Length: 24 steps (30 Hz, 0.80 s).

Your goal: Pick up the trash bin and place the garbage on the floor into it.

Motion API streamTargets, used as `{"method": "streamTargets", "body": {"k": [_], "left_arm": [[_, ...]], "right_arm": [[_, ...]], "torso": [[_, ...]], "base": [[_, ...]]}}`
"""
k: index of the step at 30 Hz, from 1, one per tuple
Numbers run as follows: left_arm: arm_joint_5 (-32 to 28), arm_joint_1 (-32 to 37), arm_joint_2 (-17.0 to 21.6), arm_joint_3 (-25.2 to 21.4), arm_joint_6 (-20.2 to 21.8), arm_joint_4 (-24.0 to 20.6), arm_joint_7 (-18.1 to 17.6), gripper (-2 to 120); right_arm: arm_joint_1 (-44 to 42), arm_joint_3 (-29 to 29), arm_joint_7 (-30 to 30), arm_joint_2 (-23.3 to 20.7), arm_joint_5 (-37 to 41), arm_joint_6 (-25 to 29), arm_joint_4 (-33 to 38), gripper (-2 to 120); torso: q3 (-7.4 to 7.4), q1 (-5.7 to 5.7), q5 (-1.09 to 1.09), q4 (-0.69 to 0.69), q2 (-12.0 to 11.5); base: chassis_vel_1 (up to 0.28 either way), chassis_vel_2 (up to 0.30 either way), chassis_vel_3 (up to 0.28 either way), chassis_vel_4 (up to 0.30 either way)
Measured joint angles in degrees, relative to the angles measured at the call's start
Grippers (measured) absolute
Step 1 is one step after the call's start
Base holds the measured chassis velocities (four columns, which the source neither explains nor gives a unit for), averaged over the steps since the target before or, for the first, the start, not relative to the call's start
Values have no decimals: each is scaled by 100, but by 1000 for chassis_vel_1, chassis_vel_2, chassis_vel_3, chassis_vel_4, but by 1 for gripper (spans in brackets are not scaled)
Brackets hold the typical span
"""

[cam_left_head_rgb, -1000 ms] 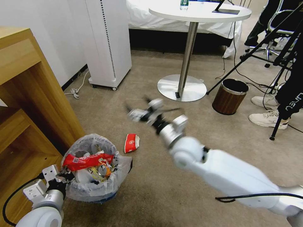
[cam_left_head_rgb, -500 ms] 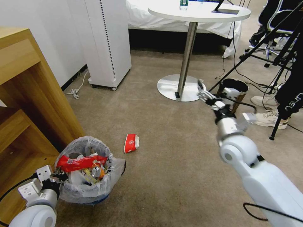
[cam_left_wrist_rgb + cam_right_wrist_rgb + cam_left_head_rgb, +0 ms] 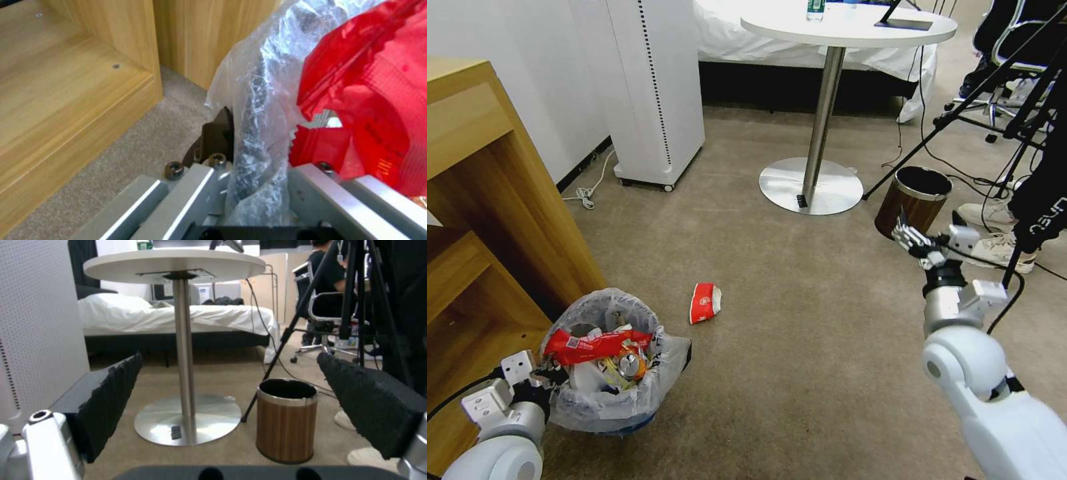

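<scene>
The trash bin (image 3: 617,393), lined with a crinkled whitish bag with blue at its base, stands on the beige floor (image 3: 800,320) at the lower left. It holds garbage, with a red wrapper (image 3: 597,343) on top. My left gripper (image 3: 552,375) is shut on the bin's left rim. In the left wrist view the bag's edge (image 3: 256,110) runs between the fingers of the left gripper (image 3: 253,146), beside the red wrapper (image 3: 369,100). A crushed red-white paper cup (image 3: 705,302) lies on the floor right of the bin. My right gripper (image 3: 928,225) hangs open and empty far to the right, its pads (image 3: 111,396) spread wide.
A brown wood-look bin (image 3: 912,203) with a metal rim stands just beyond the right gripper. A round pedestal table (image 3: 820,187), tripod legs (image 3: 934,127) and a person's shoes (image 3: 990,250) crowd the right. A wooden shelf unit (image 3: 487,200) borders the left, a white appliance (image 3: 654,87) behind it.
My right arm swung from above the carpet's middle, near the cup, far to the right beside the brown bin. The left gripper and trash bin shifted slightly left. The cup stayed put.
</scene>
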Motion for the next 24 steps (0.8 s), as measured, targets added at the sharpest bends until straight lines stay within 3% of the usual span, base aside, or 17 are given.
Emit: {"method": "streamTargets", "body": {"k": [24], "left_arm": [[-563, 175, 166, -57, 479, -389, -228, 1]], "right_arm": [[-196, 27, -86, 90, -85, 392, -111, 100]], "torso": [[1, 0, 0, 4, 0]], "base": [[23, 21, 26, 22]]}}
